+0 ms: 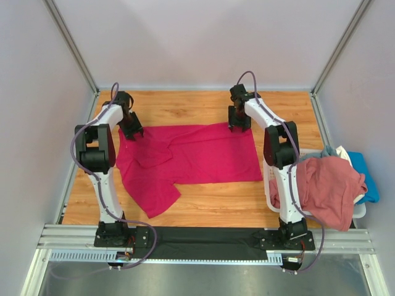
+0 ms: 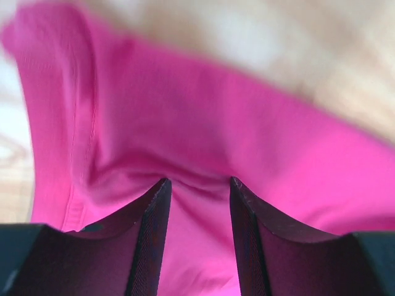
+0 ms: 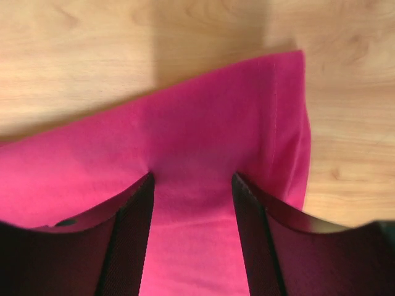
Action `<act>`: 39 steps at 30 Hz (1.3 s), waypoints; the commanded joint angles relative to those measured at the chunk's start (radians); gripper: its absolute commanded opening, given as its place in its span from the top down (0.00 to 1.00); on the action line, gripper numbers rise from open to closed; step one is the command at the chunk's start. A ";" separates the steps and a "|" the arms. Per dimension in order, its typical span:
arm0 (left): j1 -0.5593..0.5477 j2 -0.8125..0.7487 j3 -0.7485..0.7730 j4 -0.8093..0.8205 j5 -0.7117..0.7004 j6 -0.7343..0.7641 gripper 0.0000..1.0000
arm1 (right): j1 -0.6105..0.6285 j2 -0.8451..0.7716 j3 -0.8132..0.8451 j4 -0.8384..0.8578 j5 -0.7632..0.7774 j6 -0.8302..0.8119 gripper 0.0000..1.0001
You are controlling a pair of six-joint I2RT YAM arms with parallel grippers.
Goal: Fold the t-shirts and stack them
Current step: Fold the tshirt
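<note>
The left gripper (image 1: 131, 131) stands at the far left corner of the red shirt (image 1: 197, 154), jaws spread apart, with creased cloth showing in the gap between them. The red shirt lies opened out on the table (image 1: 216, 206), one sleeve trailing from its near left side. The right gripper (image 1: 239, 126) sits at its far right corner, jaws also spread, over the hem. Right of the red shirt, a basket (image 1: 269, 185) carries a pink shirt (image 1: 327, 188), a whitish shirt (image 1: 344, 157) and a blue shirt (image 1: 370, 179).

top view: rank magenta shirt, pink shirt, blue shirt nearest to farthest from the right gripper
1. magenta shirt, directly beneath the right gripper
2. pink shirt, heaped at the near right
3. blue shirt, behind the pink one, far right
</note>
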 commanded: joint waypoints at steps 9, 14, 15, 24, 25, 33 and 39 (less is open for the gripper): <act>0.023 0.344 0.460 -0.145 0.045 0.012 0.49 | -0.030 0.210 0.209 0.086 0.084 -0.049 0.42; 0.038 0.409 0.637 -0.161 0.073 0.017 0.49 | -0.053 0.281 0.407 0.076 0.053 -0.078 0.40; 0.038 0.380 0.629 -0.148 0.071 0.017 0.49 | -0.055 0.267 0.418 0.070 0.048 -0.069 0.39; 0.017 -0.052 0.289 -0.013 -0.047 0.072 0.40 | -0.069 -0.019 0.294 -0.037 0.034 0.017 0.30; 0.011 -0.097 0.202 -0.022 -0.050 0.076 0.39 | -0.069 -0.047 0.277 -0.059 0.030 0.022 0.30; -0.003 -0.539 -0.361 -0.065 -0.112 -0.058 0.44 | -0.032 -0.384 -0.176 -0.127 -0.203 0.103 0.29; -0.026 -0.688 -0.711 -0.017 0.006 -0.223 0.49 | -0.003 -0.579 -0.496 -0.052 -0.255 0.103 0.29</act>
